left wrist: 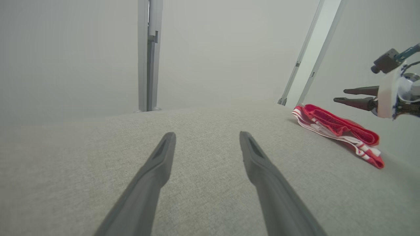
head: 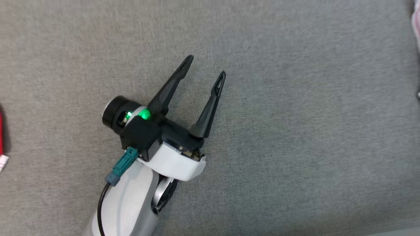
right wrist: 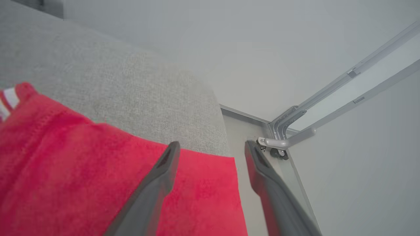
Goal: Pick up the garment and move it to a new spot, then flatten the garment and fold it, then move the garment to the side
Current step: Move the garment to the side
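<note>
grey fabric surface (right wrist: pixel 131 75), red garment (right wrist: pixel 65 170) just under spread right claw (right wrist: pixel 211 144)

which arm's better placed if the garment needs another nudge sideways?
Right. The right hand, open, hangs just over the folded red garment near the edge of the grey surface. The left hand, also open, is over bare fabric, well away.

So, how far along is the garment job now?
Done: the red garment lies folded near the edge of the grey surface. In hand: the right end effector hangs open over it, holding nothing; the left end effector is open too. Left: probably only withdrawing.
</note>
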